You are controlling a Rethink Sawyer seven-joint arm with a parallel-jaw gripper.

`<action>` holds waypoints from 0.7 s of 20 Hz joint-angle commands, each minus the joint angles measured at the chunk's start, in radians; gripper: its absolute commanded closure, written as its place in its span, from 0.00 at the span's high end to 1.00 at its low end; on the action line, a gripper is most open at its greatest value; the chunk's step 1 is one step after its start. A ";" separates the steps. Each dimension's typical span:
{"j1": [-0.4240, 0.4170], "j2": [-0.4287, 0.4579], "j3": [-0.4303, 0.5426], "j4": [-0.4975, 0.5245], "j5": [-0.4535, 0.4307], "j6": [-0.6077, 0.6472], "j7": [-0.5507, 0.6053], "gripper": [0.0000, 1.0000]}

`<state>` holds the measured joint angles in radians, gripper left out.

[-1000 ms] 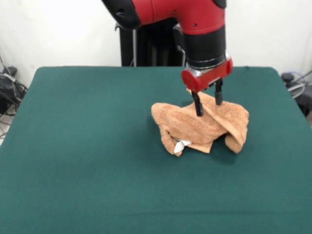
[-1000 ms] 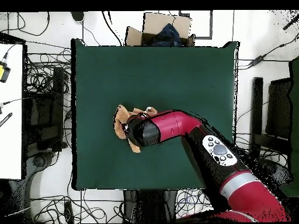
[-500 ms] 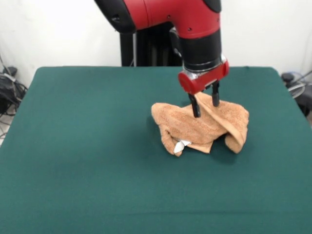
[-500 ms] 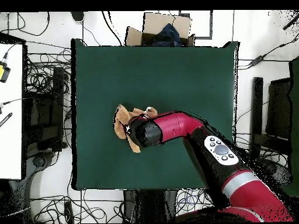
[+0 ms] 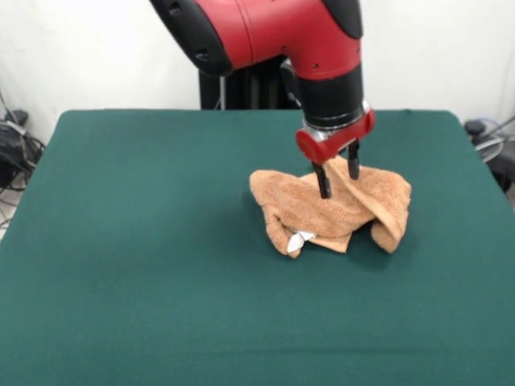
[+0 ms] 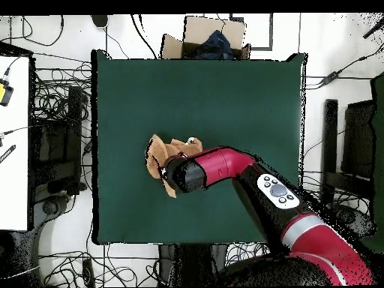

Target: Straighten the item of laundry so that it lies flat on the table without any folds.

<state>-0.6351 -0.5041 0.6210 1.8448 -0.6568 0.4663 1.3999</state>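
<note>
Dark green table spreads wide on all sides of the claw; white wall behind it, cable tangles on the floor around the table in the overhead view. An open cardboard box with dark contents sits off the table edge, well apart from the claw. Orange-tan towel lies crumpled directly under the claw, bunched into thick folds, a white tag showing at its lower edge. Claw's two dark fingers are spread apart, straddling a raised ridge of towel, tips at the cloth, gripping nothing.
</note>
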 commanded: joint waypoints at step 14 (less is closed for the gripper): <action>-0.081 0.016 0.115 0.039 -0.032 0.084 -0.144 1.00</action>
<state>-0.6990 -0.4802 0.6561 1.8461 -0.6681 0.4665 1.3999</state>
